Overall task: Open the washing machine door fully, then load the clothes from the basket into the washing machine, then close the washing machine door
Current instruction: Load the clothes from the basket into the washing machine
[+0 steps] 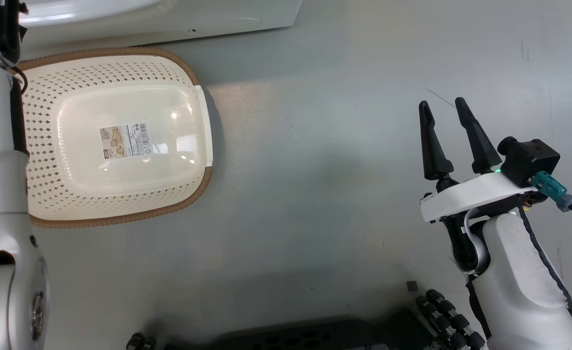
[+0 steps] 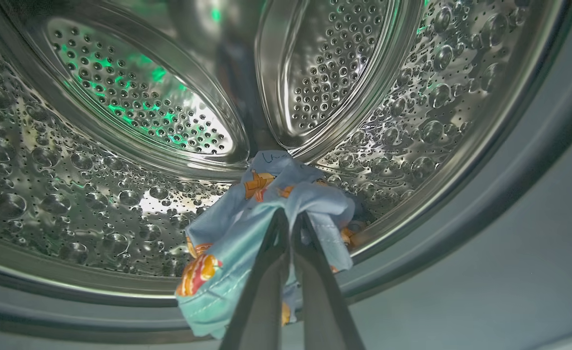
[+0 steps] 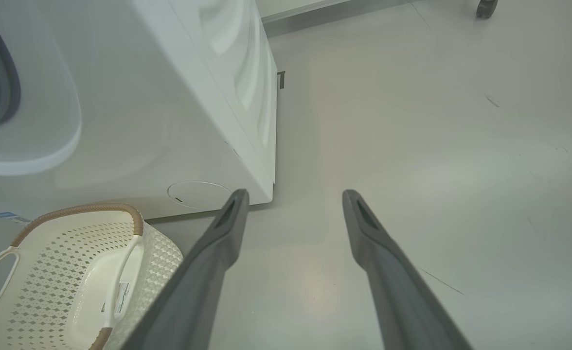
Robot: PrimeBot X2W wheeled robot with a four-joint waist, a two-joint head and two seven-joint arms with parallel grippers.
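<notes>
In the left wrist view my left gripper (image 2: 288, 216) is shut on the clothes (image 2: 247, 233), a light blue garment with orange cartoon prints that hangs just inside the steel drum of the washing machine (image 2: 120, 194). The basket (image 1: 116, 136) lies on the floor in front of the washing machine (image 1: 159, 19) with nothing but a sticker in it; the basket (image 3: 62, 272) is also in the right wrist view. My right gripper (image 1: 444, 109) is open over bare floor, far right of the basket. The washing machine door is out of view.
The grey gasket (image 2: 461, 233) rings the drum opening. The white washer's corner (image 3: 266, 184) with its round service flap (image 3: 198, 194) stands just beyond the basket. My base (image 1: 315, 335) shows dark at the bottom of the head view. A caster wheel (image 3: 486, 7) stands far off.
</notes>
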